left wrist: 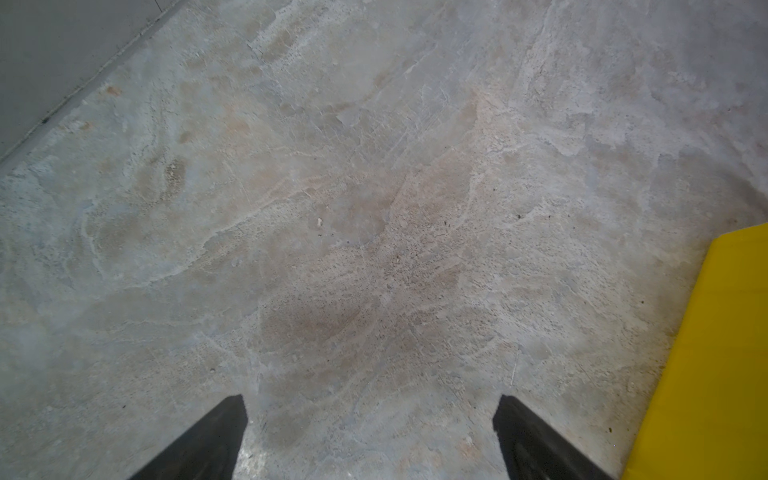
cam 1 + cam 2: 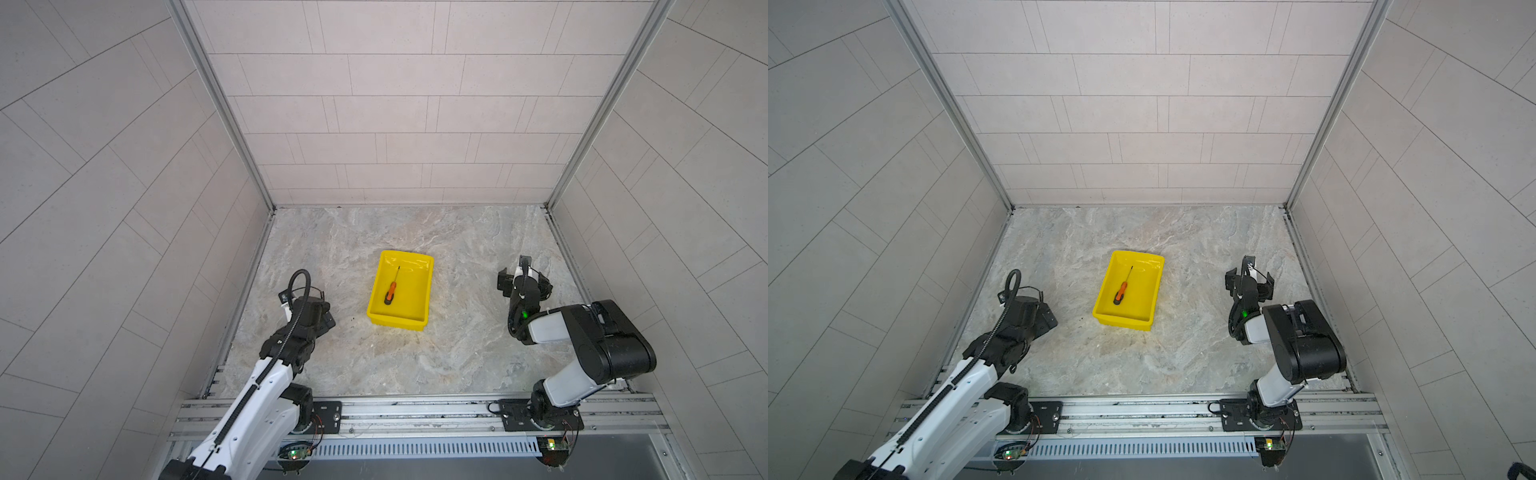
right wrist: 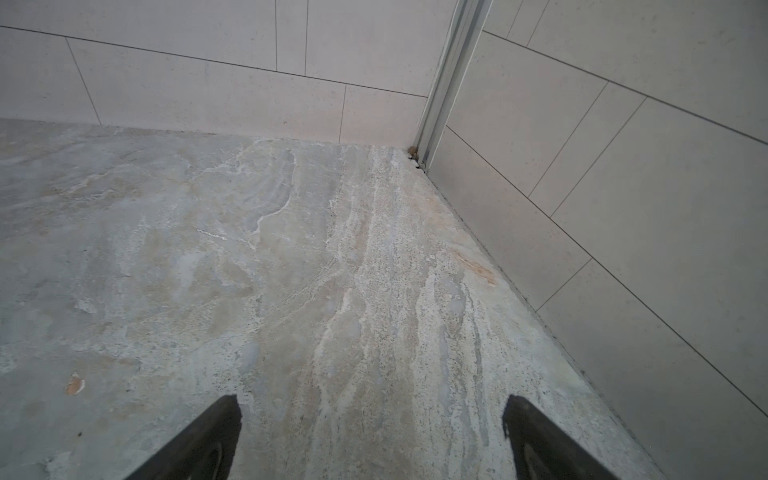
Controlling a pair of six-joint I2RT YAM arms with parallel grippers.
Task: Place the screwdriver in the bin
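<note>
Left pincer (image 1: 370, 399) and right pincer (image 3: 372, 398) gape wide, seemingly empty (screwdriver (image 2: 391, 292) in bin (image 2: 395, 324)).

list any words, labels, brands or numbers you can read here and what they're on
None can be read.
The bin and the screwdriver show no print.
White tag on the right arm: too small to read.
White tag on the left arm: too small to read.

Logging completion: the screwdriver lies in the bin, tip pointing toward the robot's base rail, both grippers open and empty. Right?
No: both top views show the screwdriver in the bin with its tip toward the back wall. The left gripper and right gripper are open and empty.
</note>
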